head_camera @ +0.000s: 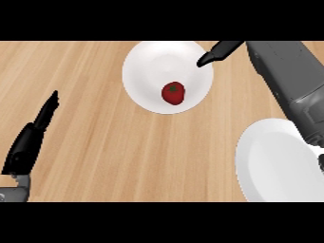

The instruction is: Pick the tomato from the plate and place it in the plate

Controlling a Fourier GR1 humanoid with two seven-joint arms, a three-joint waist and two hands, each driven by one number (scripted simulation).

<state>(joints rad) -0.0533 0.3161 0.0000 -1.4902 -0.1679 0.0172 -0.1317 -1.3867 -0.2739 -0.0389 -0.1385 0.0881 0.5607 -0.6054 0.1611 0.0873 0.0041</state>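
A small red tomato (pixel 173 93) lies on a white plate (pixel 149 66) at the far middle of the wooden counter. A second white plate (pixel 276 163), with nothing on it, sits at the near right, partly under my right forearm (pixel 298 85). My right hand (pixel 220 51) shows only as straight black fingers over the far plate's right rim, up and to the right of the tomato and apart from it. Most of that hand is cut off at the top. My left hand (pixel 27 144) rests open at the left, fingers pointing up, holding nothing.
The light wooden counter (pixel 94 95) fills the view. My right forearm runs from the near right plate up to the far plate's right side.
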